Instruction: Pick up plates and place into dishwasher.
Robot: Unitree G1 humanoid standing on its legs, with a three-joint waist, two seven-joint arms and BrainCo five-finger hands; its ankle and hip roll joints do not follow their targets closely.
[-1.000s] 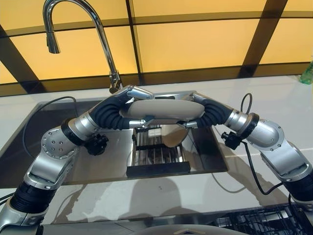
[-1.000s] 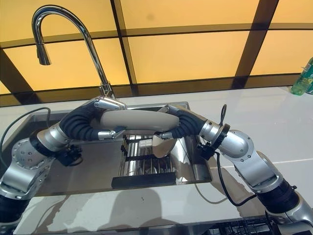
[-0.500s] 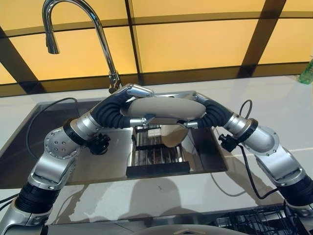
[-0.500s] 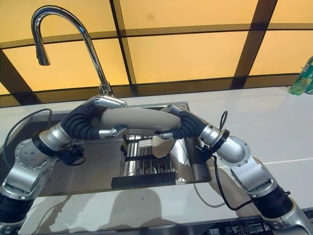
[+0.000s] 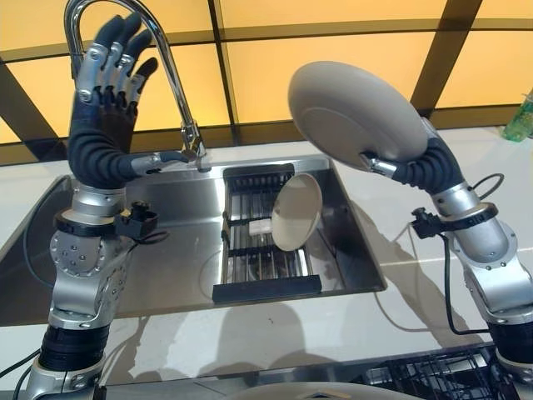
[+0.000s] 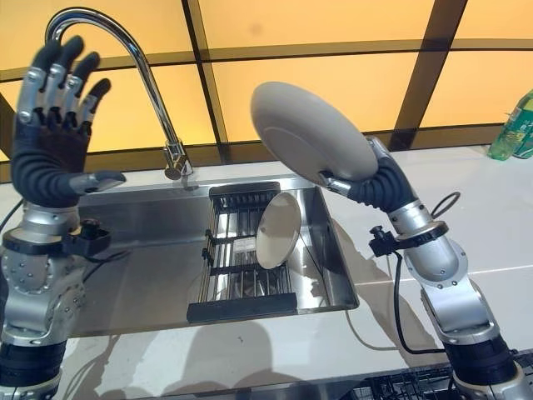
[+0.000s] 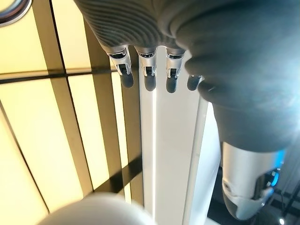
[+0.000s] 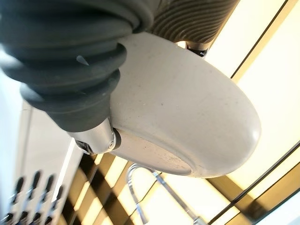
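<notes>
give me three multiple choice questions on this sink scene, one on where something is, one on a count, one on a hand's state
1. Where is the plate not being held?
A. upright in the sink rack
B. flat on the counter
C. under the faucet

2. How many plates show?
A. one
B. two
C. four

3. The left hand is
A. shut on a plate
B. shut on the faucet
C. open, raised

Key: 1 A, it leans on edge in the rack; 2 B, one racked, one lifted plate in the right hand; 3 C, fingers straight, holding nothing.
</notes>
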